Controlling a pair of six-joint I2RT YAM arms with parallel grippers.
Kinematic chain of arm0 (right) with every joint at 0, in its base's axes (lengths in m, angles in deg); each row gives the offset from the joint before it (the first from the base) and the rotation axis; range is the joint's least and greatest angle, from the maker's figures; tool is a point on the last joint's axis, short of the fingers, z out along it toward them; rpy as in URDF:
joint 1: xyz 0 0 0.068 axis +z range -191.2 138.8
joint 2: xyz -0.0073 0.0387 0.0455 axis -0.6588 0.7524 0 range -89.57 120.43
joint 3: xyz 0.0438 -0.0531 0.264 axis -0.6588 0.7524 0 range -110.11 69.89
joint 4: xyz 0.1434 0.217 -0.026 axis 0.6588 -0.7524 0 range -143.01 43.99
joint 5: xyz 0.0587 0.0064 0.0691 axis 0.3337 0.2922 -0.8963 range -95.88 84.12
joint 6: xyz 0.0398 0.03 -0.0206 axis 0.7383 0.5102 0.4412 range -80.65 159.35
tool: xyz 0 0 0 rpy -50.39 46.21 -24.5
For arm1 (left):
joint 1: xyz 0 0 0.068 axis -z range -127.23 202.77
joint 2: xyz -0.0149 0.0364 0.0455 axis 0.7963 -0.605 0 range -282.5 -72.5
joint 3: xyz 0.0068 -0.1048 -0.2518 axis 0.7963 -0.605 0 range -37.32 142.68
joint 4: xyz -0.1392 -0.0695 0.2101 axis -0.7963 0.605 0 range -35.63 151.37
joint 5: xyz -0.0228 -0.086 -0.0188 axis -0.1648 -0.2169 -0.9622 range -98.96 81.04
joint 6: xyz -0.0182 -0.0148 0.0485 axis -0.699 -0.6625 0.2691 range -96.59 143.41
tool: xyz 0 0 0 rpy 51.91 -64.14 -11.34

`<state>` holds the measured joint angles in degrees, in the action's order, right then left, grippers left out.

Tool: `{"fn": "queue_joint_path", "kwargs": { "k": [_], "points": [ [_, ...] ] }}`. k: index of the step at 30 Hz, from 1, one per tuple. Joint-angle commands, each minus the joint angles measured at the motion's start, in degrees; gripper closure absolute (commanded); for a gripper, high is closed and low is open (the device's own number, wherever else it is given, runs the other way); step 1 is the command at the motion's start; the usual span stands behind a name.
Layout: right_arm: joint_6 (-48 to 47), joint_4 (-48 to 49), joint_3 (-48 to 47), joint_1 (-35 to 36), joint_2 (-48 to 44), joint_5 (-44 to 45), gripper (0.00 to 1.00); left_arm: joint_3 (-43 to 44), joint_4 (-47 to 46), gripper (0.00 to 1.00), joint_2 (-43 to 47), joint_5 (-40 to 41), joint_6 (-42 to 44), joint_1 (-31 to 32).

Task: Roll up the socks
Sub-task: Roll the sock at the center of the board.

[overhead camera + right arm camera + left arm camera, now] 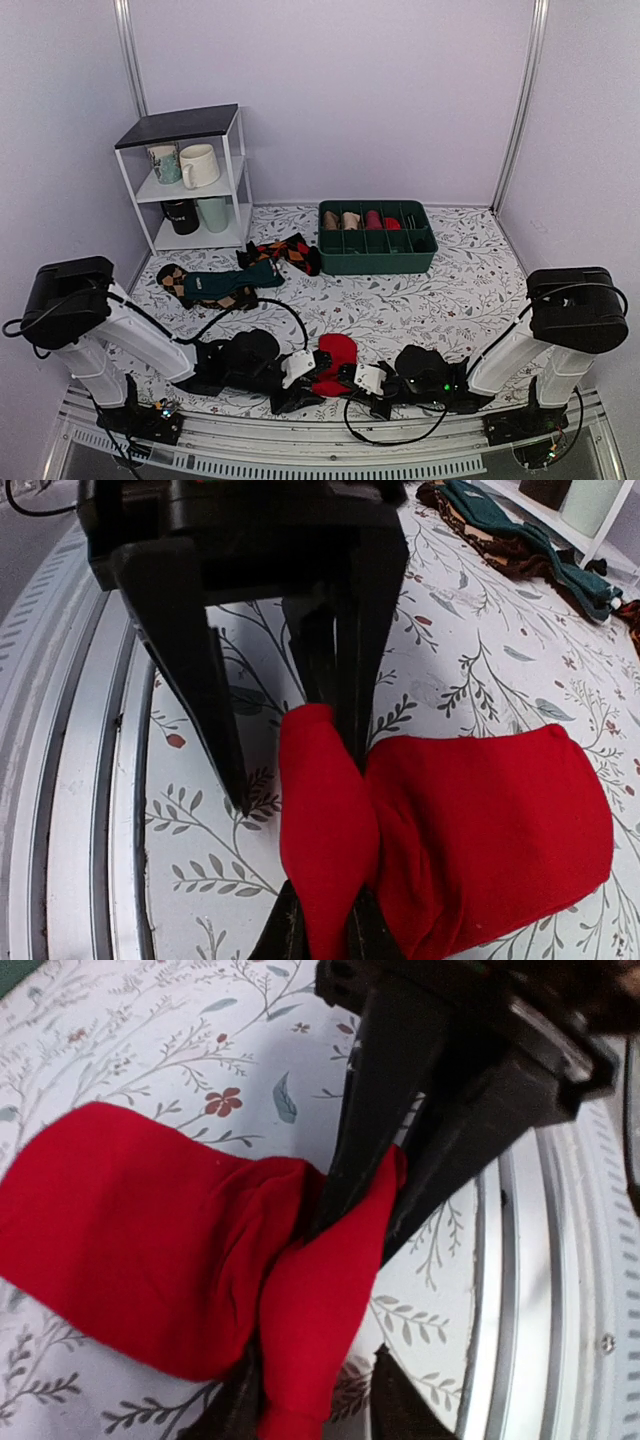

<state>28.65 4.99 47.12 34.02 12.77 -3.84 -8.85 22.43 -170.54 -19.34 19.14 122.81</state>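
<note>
The right jaws stand close together and pinch a narrow, twisted fold of the red socks, with a finger touching the cloth on each side. The left jaws are spread. The end of that same twisted fold lies in the gap between them, against one finger and clear of the other. The two pairs of jaws meet nose to nose over this fold, the left arm reaching in from the left and the right arm from the right. From the fold the socks widen into a flat, rounded patch that lies on the worktop on the far side of the jaws. This places the socks at the middle of the near edge, just beyond the metal rail that runs along the worktop's front. A pale cloth printed with leaves and small flowers covers the worktop. Farther back and to the left lie a dark teal sock and, beside it, orange-and-black argyle socks. Far and right of centre stands a green divided box with rolled socks in some compartments. In the far left corner a white shelf rack holds mugs.
</note>
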Motion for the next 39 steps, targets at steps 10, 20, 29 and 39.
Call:
{"fn": "queue_joint_path", "kwargs": {
  "k": [10, 20, 29, 39],
  "points": [
    [21.09, -18.92, -2.8, -8.61, 3.9, -26.94, 0.96, -11.39, -4.99, 0.6, 21.49, 10.7, 19.8, 4.77],
    [26.12, -23.25, -6.11, -13.14, 9.77, -35.54, 0.96, -9.61, -9.75, 0.6, 12.82, 10.51, 22.57, 6.56],
    [26.08, -24.55, -6.13, -14.44, 10.73, -36.67, 0.95, -6.55, -12.44, 0.53, 3.18, 13.88, 25.02, 6.92],
    [26.08, -24.64, -6.1, -14.66, 11.03, -37.58, 0.96, -4.11, -9.38, 0.72, -0.08, 16.33, 23.66, 7.1]
  ]
}}
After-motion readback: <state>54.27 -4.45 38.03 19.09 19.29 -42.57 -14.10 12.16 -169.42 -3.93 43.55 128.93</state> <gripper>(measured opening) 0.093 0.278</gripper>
